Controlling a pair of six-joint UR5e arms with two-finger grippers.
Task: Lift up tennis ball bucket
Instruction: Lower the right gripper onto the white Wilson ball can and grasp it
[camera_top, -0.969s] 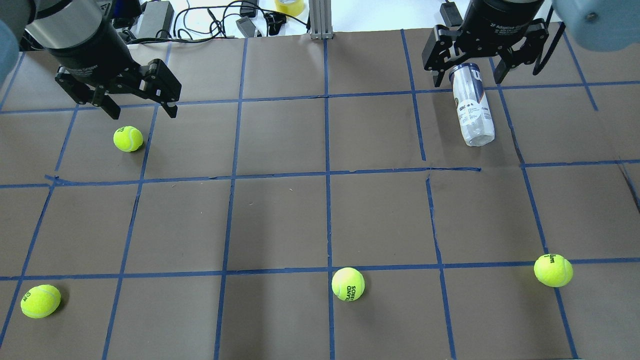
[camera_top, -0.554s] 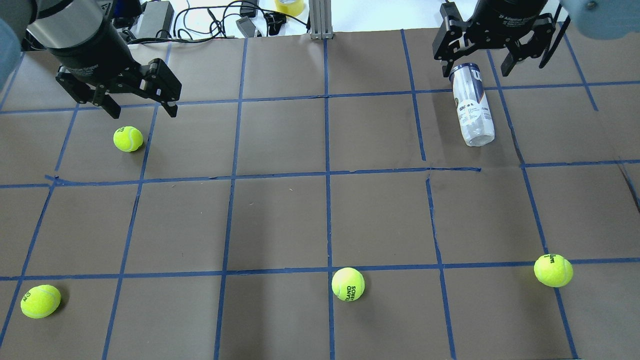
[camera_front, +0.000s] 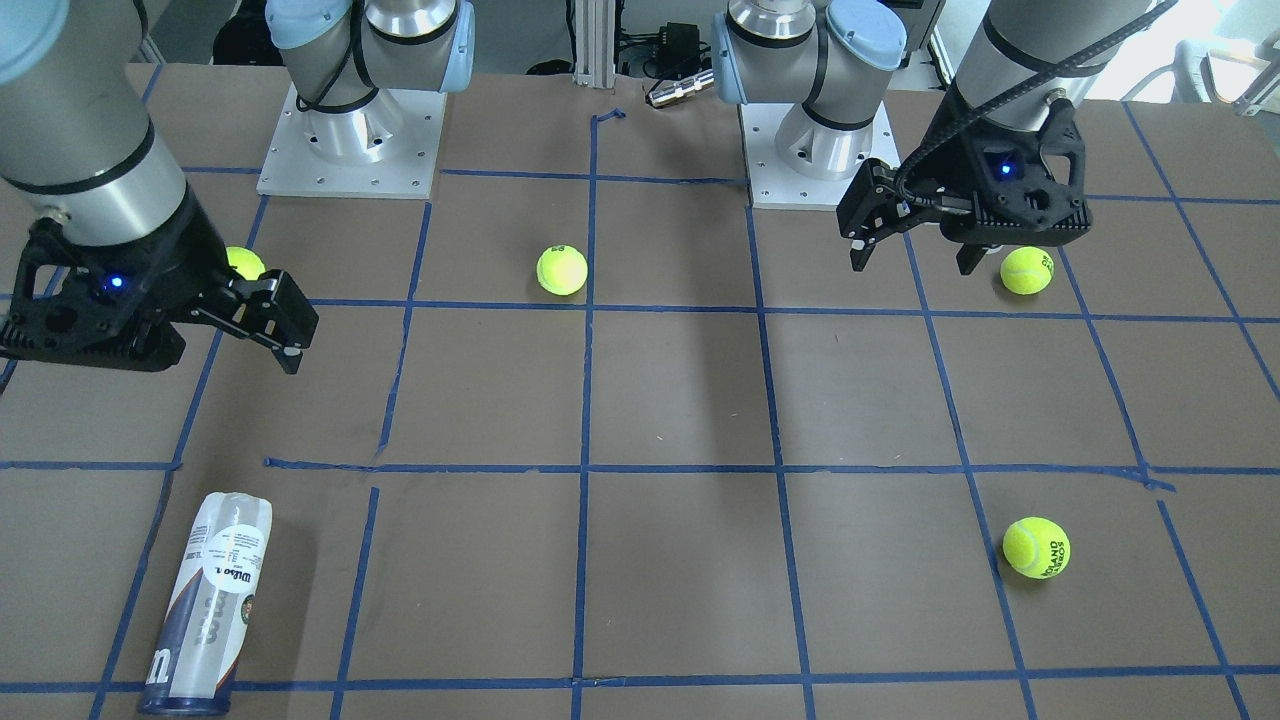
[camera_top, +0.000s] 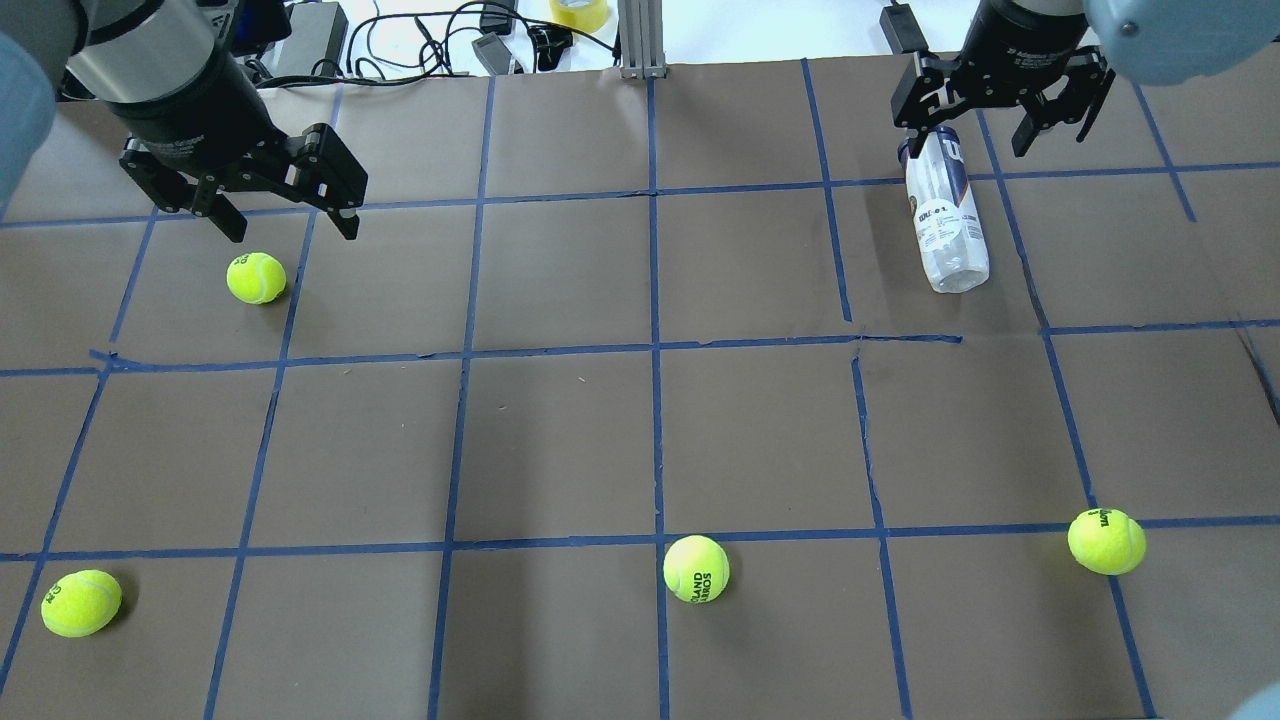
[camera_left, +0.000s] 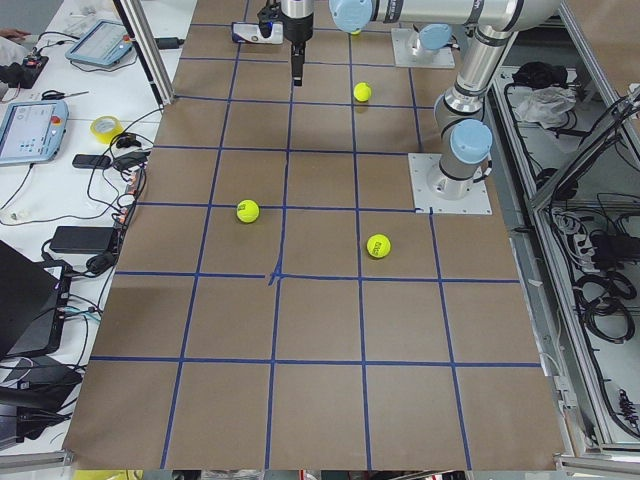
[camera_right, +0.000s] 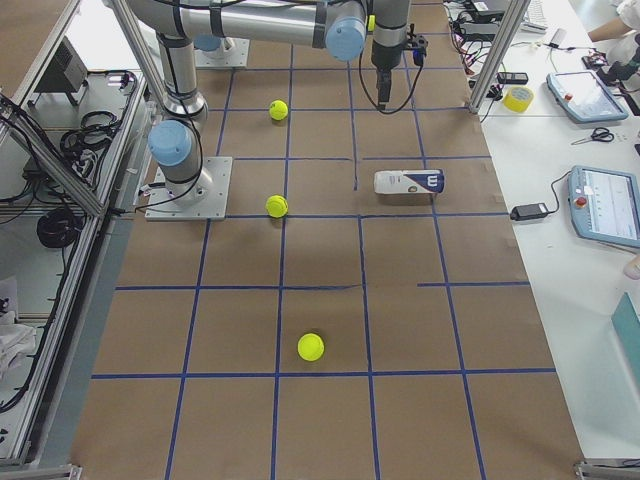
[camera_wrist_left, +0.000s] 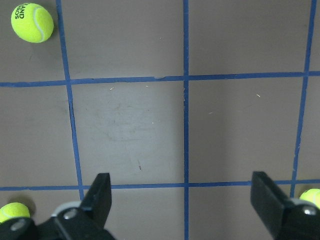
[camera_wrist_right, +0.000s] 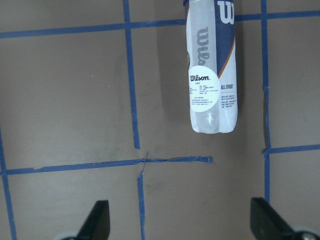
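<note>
The tennis ball bucket (camera_top: 945, 220) is a clear tube with a white-and-navy Wilson label. It lies on its side at the far right of the table, and also shows in the front view (camera_front: 205, 605) and the right wrist view (camera_wrist_right: 211, 65). My right gripper (camera_top: 985, 120) is open and empty, above the table near the tube's clear near end and apart from it; its fingers (camera_wrist_right: 97, 222) frame bare table. My left gripper (camera_top: 290, 225) is open and empty above bare table, with a loose tennis ball (camera_top: 256, 277) off to its left.
Three more loose tennis balls lie near the robot's side of the table, at the left (camera_top: 81, 602), middle (camera_top: 696, 568) and right (camera_top: 1106, 540). Cables, a power brick and a tape roll (camera_top: 579, 12) lie beyond the table's far edge.
My right gripper has shifted toward the table's far edge and looks smaller in the overhead view, still open. The tube has not moved. The left gripper has barely moved.
</note>
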